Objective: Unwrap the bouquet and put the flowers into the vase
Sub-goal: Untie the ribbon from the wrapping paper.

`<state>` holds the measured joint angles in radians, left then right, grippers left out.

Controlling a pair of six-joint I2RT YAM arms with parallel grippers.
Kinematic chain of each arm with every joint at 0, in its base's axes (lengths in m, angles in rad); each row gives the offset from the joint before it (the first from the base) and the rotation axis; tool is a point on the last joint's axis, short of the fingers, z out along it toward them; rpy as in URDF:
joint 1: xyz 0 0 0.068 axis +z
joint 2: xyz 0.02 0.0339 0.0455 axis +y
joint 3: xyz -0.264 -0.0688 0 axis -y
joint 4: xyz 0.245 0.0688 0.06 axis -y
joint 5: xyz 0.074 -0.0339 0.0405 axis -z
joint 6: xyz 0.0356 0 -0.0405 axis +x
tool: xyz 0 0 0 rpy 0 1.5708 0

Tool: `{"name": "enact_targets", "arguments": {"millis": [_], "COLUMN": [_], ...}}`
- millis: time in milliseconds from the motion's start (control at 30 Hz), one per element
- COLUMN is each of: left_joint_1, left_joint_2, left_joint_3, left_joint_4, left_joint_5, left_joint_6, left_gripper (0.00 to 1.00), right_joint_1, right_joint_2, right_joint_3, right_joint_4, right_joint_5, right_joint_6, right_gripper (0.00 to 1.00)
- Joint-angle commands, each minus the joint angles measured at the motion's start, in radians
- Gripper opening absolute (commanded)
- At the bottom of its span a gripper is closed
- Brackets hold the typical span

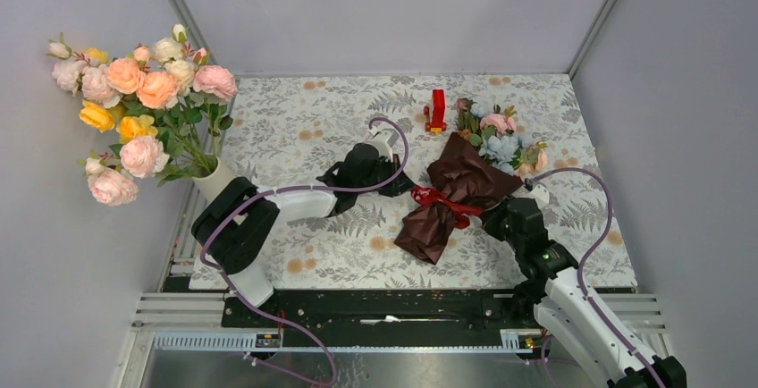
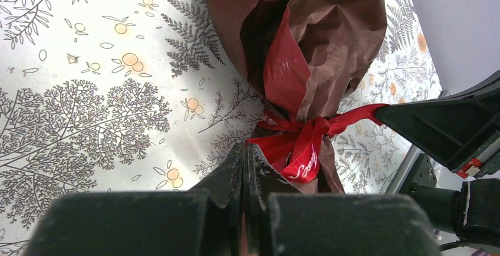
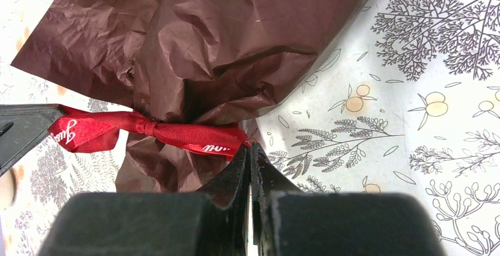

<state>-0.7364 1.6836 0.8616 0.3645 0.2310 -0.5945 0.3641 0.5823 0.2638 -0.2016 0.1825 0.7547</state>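
Vase: the white vase (image 1: 213, 179) stood at the counter's (image 1: 295, 129) left edge and held the big peach, pink and yellow rose bunch (image 1: 134, 102); the left arm partly hid it
Bouquet: the bouquet (image 1: 460, 182) lay on its side mid-counter, well apart from the vase; its flowers (image 1: 501, 142) pointed far-right, wrapped in crinkly dark red paper (image 3: 194, 38)
Ribbon: a red ribbon (image 3: 177, 132) was tied round the wrapping's waist
Left pincer (image 2: 245, 153): clenched on one ribbon tail
Right pincer (image 3: 250, 150): clenched on the opposite tail
Nearby: a small red upright object (image 1: 436, 111) stood just left of the blooms
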Motion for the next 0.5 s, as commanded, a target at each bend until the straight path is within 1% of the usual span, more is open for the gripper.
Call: {"name": "enact_targets", "arguments": {"millis": [0,200,467], "left_joint_1": [0.016,0.038,0.087], "left_joint_2": [-0.045,-0.052,-0.067], "left_joint_3": [-0.007,-0.02,-0.035], "left_joint_4": [0.047,0.047,0.039], "left_joint_5": [-0.014,-0.02,-0.019], "left_joint_6": [0.01,0.013,0.019], "left_gripper": [0.0,0.0,0.0], "right_joint_1": [-0.004,-0.004,-0.004], "right_joint_2": [0.0,0.015,0.052], "right_joint_3": [-0.003,0.015,0.098], "right_joint_4": [-0.013,-0.05,-0.121], "right_joint_5": [0.061,0.1,0.169], "right_joint_6": [-0.024,-0.042,-0.095], "right_gripper": [0.0,0.0,0.0]}}
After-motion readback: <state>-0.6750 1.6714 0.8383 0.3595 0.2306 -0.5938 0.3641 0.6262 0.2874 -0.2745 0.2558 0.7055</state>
